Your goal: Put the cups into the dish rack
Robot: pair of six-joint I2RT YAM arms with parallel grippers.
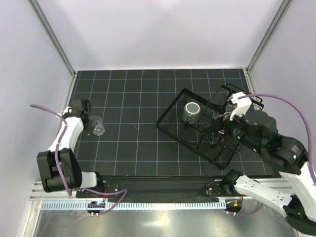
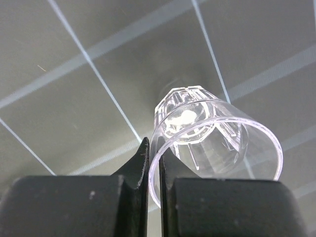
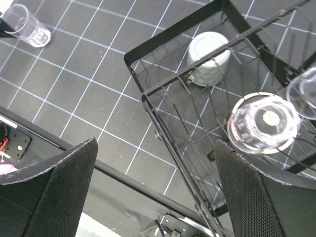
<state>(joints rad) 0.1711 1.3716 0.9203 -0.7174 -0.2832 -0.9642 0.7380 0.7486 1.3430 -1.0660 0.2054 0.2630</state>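
Observation:
My left gripper (image 2: 154, 148) is shut on the rim of a clear tumbler (image 2: 212, 133) that lies tilted over the dark grid mat. In the top view this gripper (image 1: 90, 122) and tumbler (image 1: 98, 128) are at the far left. The tumbler also shows in the right wrist view (image 3: 27, 24). The black wire dish rack (image 1: 170, 106) stands at the right. A pale grey cup (image 3: 207, 59) sits in it bottom up, with two clear tumblers (image 3: 264, 123) (image 3: 303, 91). My right gripper (image 3: 155, 143) is wide open and empty above the rack's near side (image 1: 223, 126). The red and black mug is out of view.
The black mat with white grid lines (image 1: 133, 98) covers the table. White walls and metal posts close it in at the left, back and right. A metal rail (image 1: 148, 205) runs along the near edge by the arm bases.

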